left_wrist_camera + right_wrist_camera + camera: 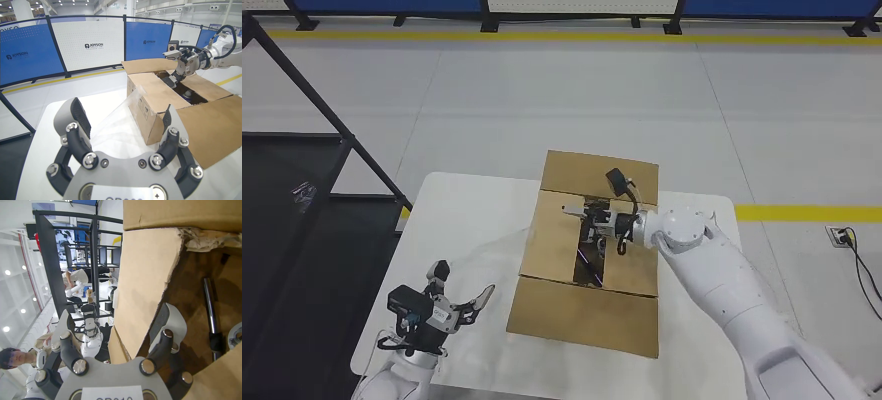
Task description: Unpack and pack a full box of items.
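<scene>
at the box (140, 98), right gripper (116, 311) spread astride a flap (143, 275), likely stiff and light; pinch its edge. left gripper (122, 104) spread too.

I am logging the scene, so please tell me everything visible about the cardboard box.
The cardboard box is brown with printed symbols on its side, standing open on the white table, end flaps spread outward, one inner flap torn along its edge. Inside lie a metal rod and crumpled paper. The open right gripper straddles that flap, one finger inside the box.
</scene>
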`<state>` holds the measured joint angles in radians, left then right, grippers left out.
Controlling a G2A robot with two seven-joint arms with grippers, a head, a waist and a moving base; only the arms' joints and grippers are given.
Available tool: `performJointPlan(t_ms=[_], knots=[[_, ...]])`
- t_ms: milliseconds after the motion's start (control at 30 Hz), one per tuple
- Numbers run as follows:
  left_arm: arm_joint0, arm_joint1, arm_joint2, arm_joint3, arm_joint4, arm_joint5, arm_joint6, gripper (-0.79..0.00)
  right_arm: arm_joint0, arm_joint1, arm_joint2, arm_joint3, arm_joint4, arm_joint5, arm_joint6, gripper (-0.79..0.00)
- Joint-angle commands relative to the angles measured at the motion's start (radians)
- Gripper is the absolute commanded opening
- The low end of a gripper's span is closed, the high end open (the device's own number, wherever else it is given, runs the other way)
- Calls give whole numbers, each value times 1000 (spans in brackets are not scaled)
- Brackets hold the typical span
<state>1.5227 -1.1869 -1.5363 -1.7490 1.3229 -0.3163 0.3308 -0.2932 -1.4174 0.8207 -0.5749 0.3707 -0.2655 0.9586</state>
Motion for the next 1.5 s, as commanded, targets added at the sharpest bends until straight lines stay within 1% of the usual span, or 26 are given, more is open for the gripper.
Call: performJointPlan(t_ms=[0,133,267,400,467,667,900,1100,1267,1467], knots=[[4,0,2,-4,3,1,0,0,4,-2,14,10,34,-2,24,0],[8,0,7,-11,7,-1,1,0,13,-6,42,25,103,-1,77,0],[9,0,12,-21,14,-4,1,0,23,-13,58,28,149,11,96,0],[7,0,16,-28,17,-7,-2,0,38,-31,64,18,192,70,36,0],[3,0,17,-29,18,-11,-5,0,38,-42,63,-1,212,79,3,0],[-14,0,29,-28,29,-19,-22,0,46,-69,44,-52,218,75,-38,0],[-63,-4,53,-15,23,-3,-56,0,62,-101,8,-69,187,75,-78,0],[-128,-10,84,19,11,22,-100,0,77,-132,-27,-57,160,73,-109,0],[-172,-14,101,43,-7,42,-124,0,84,-158,-46,-41,167,40,-89,0],[-199,-19,97,68,-35,86,-138,0,91,-184,-50,-6,195,-13,-48,0]])
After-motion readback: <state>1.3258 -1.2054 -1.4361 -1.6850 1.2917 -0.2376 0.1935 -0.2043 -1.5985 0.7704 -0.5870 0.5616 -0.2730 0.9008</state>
